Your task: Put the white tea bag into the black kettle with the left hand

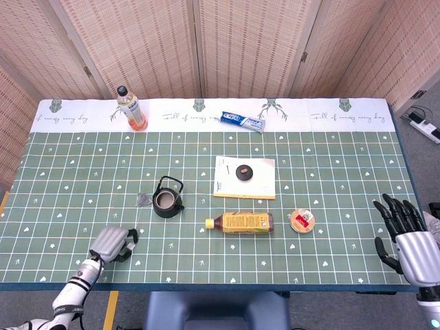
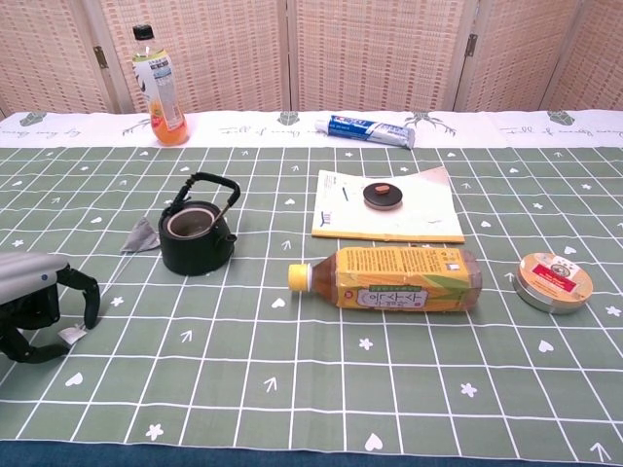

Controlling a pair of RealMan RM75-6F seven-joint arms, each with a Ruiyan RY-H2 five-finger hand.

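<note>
The left hand (image 2: 34,304) sits at the lower left of the chest view, fingers (image 2: 86,295) curled down around the small white paper tag (image 2: 71,336) of the tea bag; whether it actually pinches the tag cannot be told. A thin string runs up and right from the tag to the white tea bag (image 2: 142,235), lying on the green tablecloth (image 2: 292,370) just left of the black kettle (image 2: 198,238), which is lidless. At the lower right of the head view, the right hand (image 1: 405,237) is held open off the table's edge, fingers spread, holding nothing.
</note>
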